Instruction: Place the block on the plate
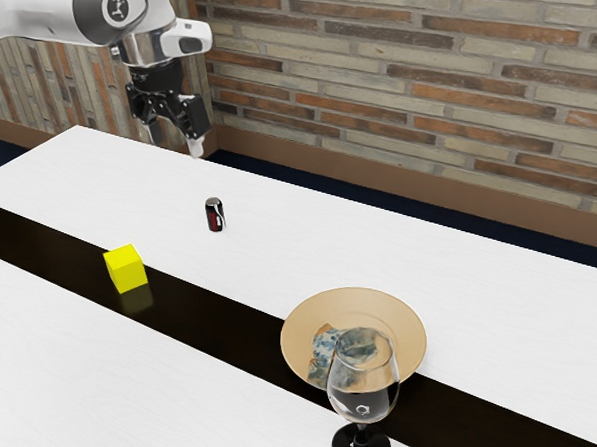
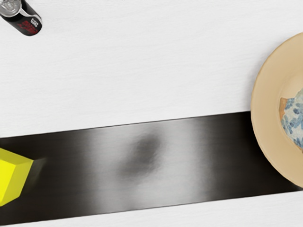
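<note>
High over the table's far left part in the exterior view, my gripper hangs with its two fingers apart and nothing between them. The yellow block rests on the dark stripe, well below and apart from the gripper. A tan plate with a blue-and-white patterned middle lies further right, partly on the stripe. In the wrist view, part of the yellow block and part of the plate appear, with a stretch of dark stripe between them.
A small black can stands between the block and the gripper; the wrist view has the can too. A wine glass stands close in front of the plate, overlapping it in the exterior view. A brick wall rises behind the white table.
</note>
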### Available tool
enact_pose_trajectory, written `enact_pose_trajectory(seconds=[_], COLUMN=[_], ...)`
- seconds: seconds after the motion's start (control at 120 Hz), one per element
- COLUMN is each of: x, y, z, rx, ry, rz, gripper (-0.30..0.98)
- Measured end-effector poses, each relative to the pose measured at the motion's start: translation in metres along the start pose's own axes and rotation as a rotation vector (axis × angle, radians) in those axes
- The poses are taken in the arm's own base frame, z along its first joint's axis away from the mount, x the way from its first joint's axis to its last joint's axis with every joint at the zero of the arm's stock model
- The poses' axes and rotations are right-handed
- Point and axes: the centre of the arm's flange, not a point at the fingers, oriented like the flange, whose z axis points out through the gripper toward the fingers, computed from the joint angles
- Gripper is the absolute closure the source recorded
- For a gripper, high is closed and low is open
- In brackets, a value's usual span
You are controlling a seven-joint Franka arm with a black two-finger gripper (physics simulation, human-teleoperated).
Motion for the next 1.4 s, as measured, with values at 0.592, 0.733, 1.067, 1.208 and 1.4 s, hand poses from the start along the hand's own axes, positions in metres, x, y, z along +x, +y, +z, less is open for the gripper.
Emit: enact_pose_trajectory(seconds=[0.592,0.733,1.067,1.208,1.4], x=[-0.012,-0.003,-0.034,-0.039,-0.033], y=[-0.124,-0.158,-0.215,-0.213,-0.207], z=[0.096,0.144,0.234,0.257,0.277], rx=[0.004,0.019,0.037,0.026,0.035], ry=[-0.138,-0.135,-0.161,-0.163,-0.128], rz=[-0.095,-0.018,0.119,0.176,0.24], gripper=[0.0,0.0,0.0,0.0,0.0])
